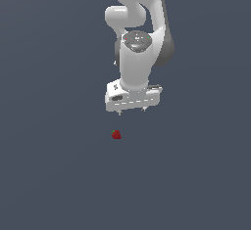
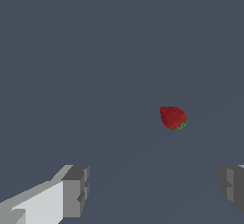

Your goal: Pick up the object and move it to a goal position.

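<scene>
The step in hand looks like the approach, with nothing yet grasped; the strawberry [image 1: 116, 134] lies alone on the dark floor [image 1: 49, 175], below the gripper [image 1: 132, 110] in the exterior view and slightly toward that view's left, clearly apart from it; the jaws stand wide open, and in the wrist view the two grey fingertips [image 2: 76, 189] sit well apart with the berry [image 2: 173, 117] beyond them, not between them. The next move, I judge, calls for centring the gripper over the fruit, descending, then closing. No goal marker shows in either view; the arm's base is cut off; one fingertip is cropped at the wrist view's edge.
</scene>
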